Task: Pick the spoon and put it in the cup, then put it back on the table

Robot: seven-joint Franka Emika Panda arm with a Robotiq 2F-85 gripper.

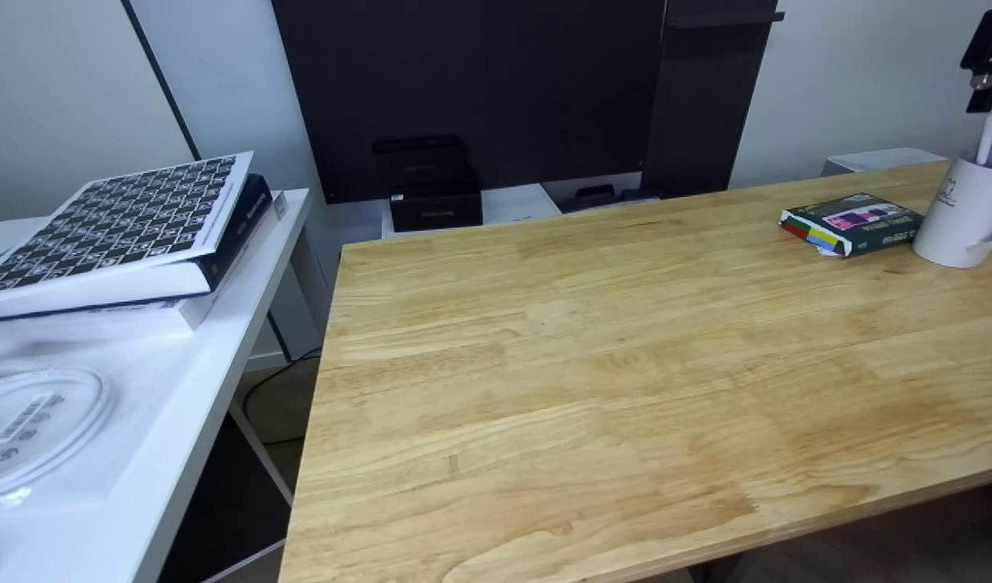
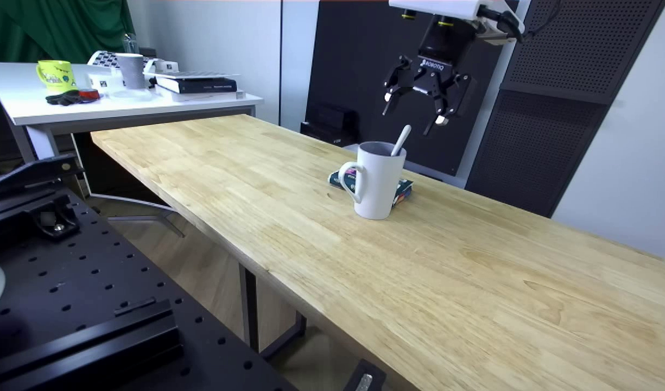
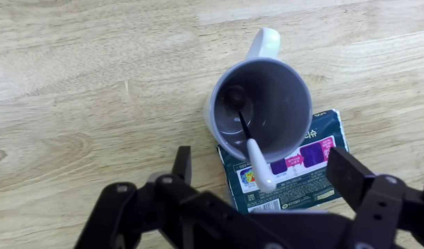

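Observation:
The spoon (image 3: 262, 169) leans inside the cup (image 3: 291, 100), its thick white handle sticking out past the rim and its darker bowl end down near the bottom. In both exterior views the white cup (image 2: 378, 184) stands upright on the wooden table (image 2: 289, 206), and the spoon's handle (image 2: 401, 139) shows above it. Over the cup hangs my gripper (image 2: 407, 124), its jaws wide apart. In the wrist view its fingers (image 3: 348, 176) stand on either side of the handle without touching it. Only a part of the gripper shows at the right edge of an exterior view (image 1: 985, 89).
A flat green packet (image 1: 856, 225) lies against the cup's base, partly behind it in an exterior view. A white desk (image 2: 120, 111) with books (image 2: 196, 85), a yellow mug (image 2: 57, 75) and a grey cup (image 2: 131, 70) stands beyond the table's end.

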